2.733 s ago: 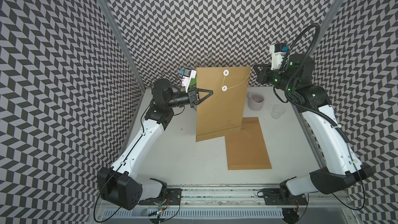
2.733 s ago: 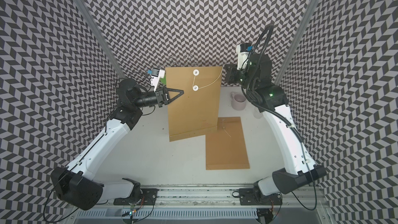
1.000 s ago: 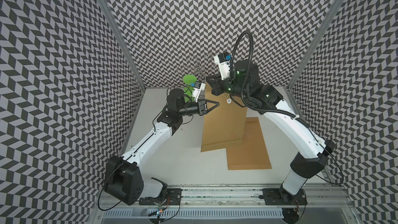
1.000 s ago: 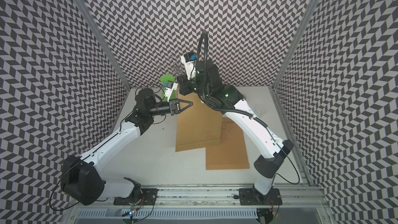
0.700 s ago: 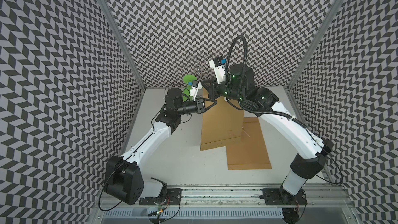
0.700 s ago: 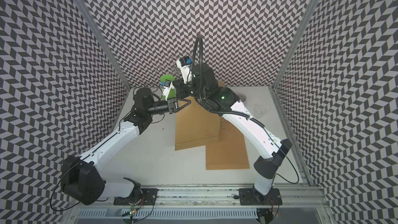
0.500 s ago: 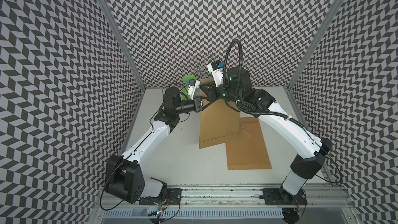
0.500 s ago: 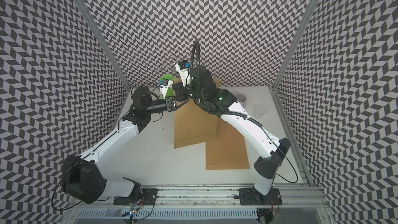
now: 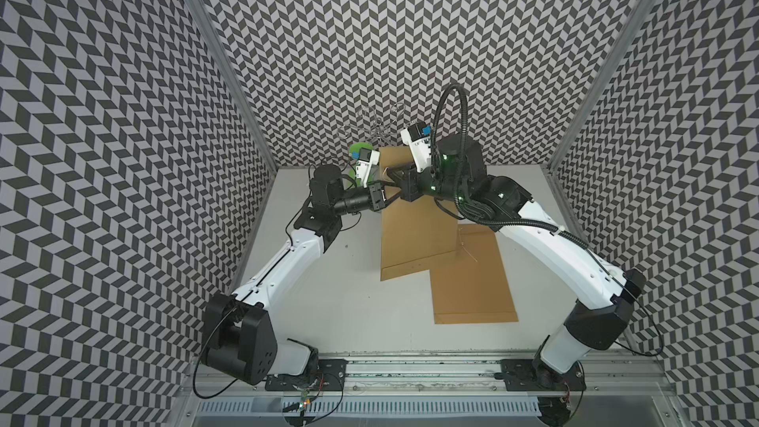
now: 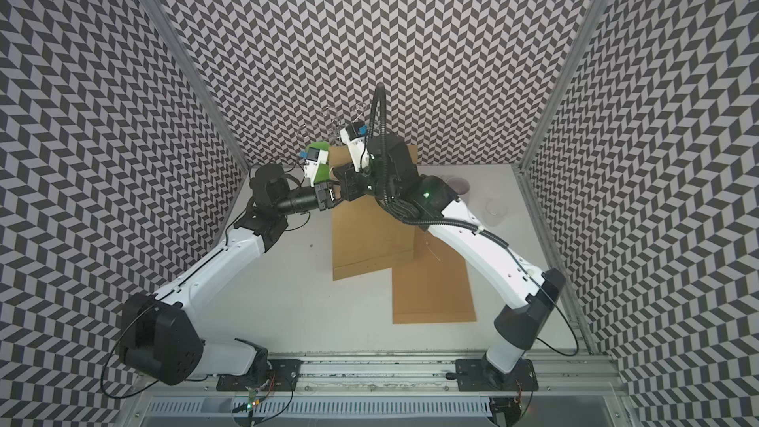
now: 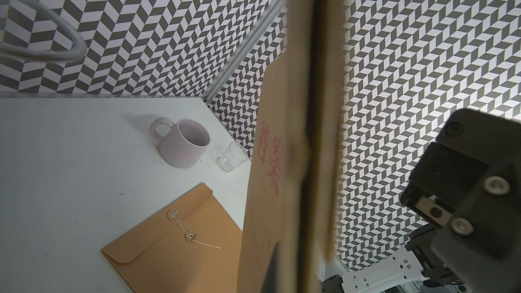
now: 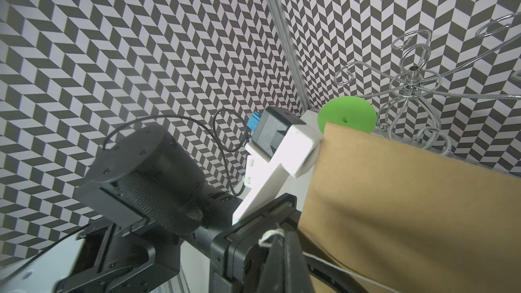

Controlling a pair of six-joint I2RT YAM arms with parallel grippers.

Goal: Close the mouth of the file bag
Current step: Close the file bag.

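Jaws of the left gripper [image 9: 385,195] are pressed together on the left edge of the upright file bag [image 9: 415,236], which we find at the centre of both top views, up and left of a second file bag [image 9: 472,285] lying flat. We record the right gripper [image 12: 277,239] with its jaws pinching the white string [image 12: 332,266], at the bottom of the right wrist view.

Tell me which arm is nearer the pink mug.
Right. The right arm passes close beside the pink mug; the left arm is beyond the held file bag, well away.
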